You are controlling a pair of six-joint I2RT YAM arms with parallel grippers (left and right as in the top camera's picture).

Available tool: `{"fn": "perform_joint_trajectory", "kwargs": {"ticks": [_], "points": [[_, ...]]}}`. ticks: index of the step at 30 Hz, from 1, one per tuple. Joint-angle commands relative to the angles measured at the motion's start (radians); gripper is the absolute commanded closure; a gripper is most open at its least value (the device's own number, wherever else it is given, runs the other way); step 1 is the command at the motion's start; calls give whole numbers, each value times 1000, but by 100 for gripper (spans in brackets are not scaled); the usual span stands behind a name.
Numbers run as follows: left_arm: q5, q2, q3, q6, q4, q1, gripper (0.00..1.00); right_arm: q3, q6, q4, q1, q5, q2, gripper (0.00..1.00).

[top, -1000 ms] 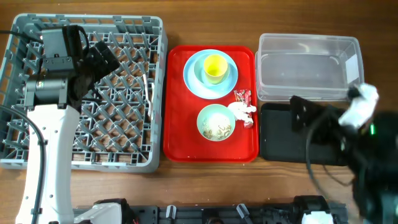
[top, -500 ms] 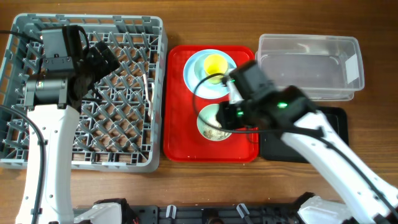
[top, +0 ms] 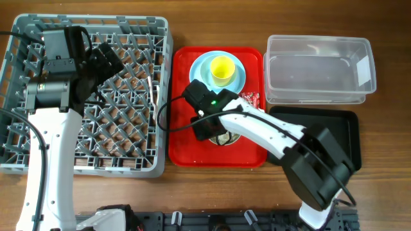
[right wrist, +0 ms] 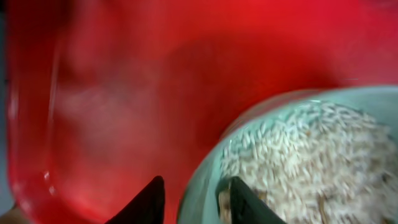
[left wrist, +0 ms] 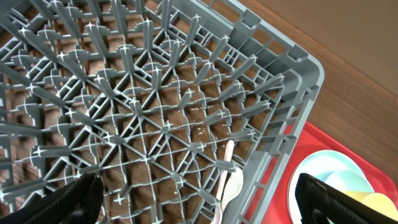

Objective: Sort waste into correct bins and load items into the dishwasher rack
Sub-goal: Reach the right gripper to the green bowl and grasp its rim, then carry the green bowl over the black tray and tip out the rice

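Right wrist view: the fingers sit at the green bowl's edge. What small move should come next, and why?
Probably close the right gripper on the pale green bowl's rim. Its open fingertips appear to straddle that rim, one outside over the red tray, one inside beside the rice scraps, so a pinch should secure the bowl for lifting and emptying.

We see the rack [top: 90, 96] filling the desk's left end, w/ a spoon [top: 152, 96] lying in it by its right wall. Mid-desk sits the serving tray [top: 183, 147]. On its back half is a plate [top: 200, 77] w/ a cup [top: 222, 69] on it, and on its front half a bowl [right wrist: 202, 180] holding food scraps [right wrist: 298, 155]. A wrapper [top: 250, 98] lies by the serving tray's right edge. The tub [top: 318, 70] is at the back-right corner, w/ the shallow bin tray [top: 340, 128] directly in front.
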Motion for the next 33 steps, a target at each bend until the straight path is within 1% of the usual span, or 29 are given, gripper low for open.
{"fn": "perform_joint_trajectory", "kwargs": {"ticks": [1,2,3,4,7,12,13,15,16,18,21,23,24,25,28,33], "points": [[0,-7,3,-13,3,4,0,6,0,10,2,-17,29,69],[0,-7,3,-13,3,4,0,6,0,9,3,-17,29,76],[0,-7,3,-13,3,4,0,6,0,6,2,-17,29,92],[0,-7,3,-13,3,4,0,6,0,2,2,-17,29,96],[0,-7,3,-13,3,4,0,8,0,-28,2,-16,14,95],[0,-7,3,-13,3,4,0,8,-4,-26,2,-14,-6,83],[0,-7,3,-13,3,4,0,8,-4,-14,2,-5,-6,82],[0,-7,3,-13,3,4,0,8,-3,19,-2,-5,-6,76],[0,-7,3,-13,3,4,0,8,-3,29,-2,-6,-6,75],[0,-7,3,-13,3,4,0,8,-4,31,-2,-5,-6,74],[0,-7,3,-13,3,4,0,8,-3,28,-2,-5,-6,76],[0,-7,3,-13,3,4,0,8,-3,16,-2,-5,-6,85],[0,-7,3,-13,3,4,0,8,-3,11,-2,-5,-6,92],[0,-7,3,-13,3,4,0,8,-3,8,-2,-5,-6,96],[0,-7,3,-13,3,4,0,30,-2,-2,-2,-5,-12,96],[0,-7,3,-13,3,4,0,114,26,-153,-2,50,-106,96]]}}
